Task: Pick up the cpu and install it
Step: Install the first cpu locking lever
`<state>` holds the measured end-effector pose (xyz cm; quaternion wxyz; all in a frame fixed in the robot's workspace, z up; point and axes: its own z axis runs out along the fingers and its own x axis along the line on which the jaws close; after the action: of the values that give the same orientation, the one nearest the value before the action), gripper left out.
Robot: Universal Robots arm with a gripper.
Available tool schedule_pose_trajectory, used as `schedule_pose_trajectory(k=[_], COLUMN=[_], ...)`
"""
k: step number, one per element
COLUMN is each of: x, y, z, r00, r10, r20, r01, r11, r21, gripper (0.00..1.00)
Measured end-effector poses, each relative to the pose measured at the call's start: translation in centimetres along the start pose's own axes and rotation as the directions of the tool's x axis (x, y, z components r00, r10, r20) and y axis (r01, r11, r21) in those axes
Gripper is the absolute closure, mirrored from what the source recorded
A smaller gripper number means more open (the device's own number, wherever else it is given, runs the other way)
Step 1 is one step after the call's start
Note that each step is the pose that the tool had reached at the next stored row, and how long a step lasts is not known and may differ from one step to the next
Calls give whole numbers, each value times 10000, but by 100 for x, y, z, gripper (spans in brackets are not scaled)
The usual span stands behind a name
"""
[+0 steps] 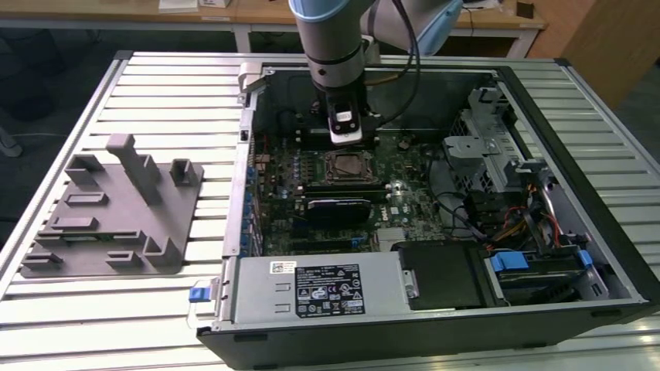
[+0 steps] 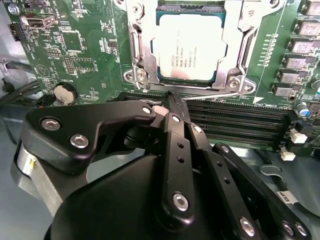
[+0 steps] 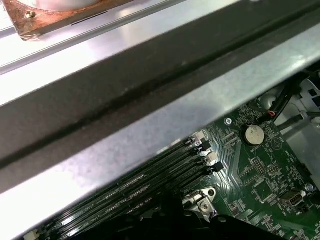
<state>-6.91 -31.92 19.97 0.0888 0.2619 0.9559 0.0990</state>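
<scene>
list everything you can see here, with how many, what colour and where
cpu: one, silvery top, seated in the motherboard socket.
socket frame: one, silver metal, around the cpu.
motherboard: one, green, inside the computer case.
memory slots: several, black, beside the socket.
coin battery: one, silver, on the motherboard.
computer case: one, black and grey, open on the table.
grey tray: one, on the exterior view's left.
table: one, slatted, silver.
gripper: one, black, fingers together, holding nothing, next to the socket.
</scene>
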Motion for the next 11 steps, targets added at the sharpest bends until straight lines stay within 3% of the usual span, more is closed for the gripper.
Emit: schedule_pose_trajectory(k=[8, 11], x=[0, 2], y=[-1, -3], z=[5, 14], r00=[10000, 10000], r10=[-1, -12], r20=[12, 76], r01=[1, 12], r11=[10000, 10000], r21=[-8, -37], gripper=[89, 89])
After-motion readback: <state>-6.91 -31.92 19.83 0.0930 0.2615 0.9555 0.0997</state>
